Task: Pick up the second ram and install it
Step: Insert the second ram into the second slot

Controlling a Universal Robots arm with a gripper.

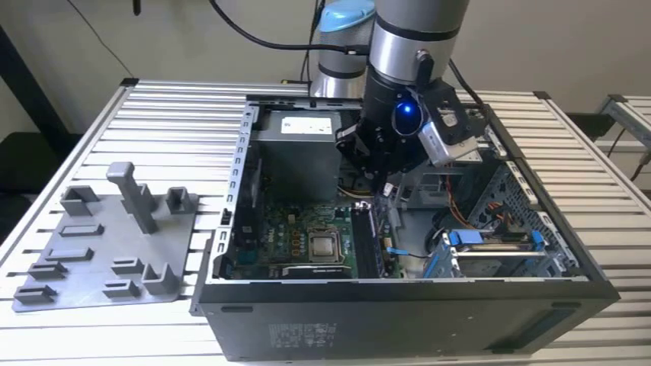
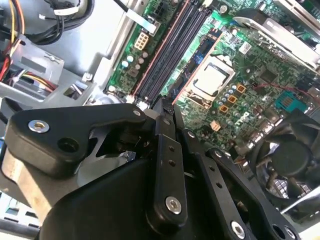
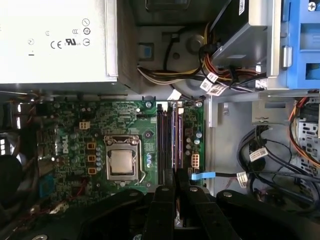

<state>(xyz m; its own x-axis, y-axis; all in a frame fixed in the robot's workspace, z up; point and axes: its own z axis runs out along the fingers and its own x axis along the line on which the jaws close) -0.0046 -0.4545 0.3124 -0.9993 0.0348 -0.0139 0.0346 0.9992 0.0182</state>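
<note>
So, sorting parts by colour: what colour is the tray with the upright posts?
Grey; the tray shows best in the exterior view.

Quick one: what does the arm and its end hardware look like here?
Silver tube segments with a light-blue joint cap and black cables trailing behind. Black wrist housing with a lit blue indicator and a silver camera box alongside. The gripper is matte black linkage bars with silver screws.

I see a slatted white table [image 1: 152,114] spreading beneath and around my pincer, with a plain beige wall [image 1: 152,38] behind it.
</note>
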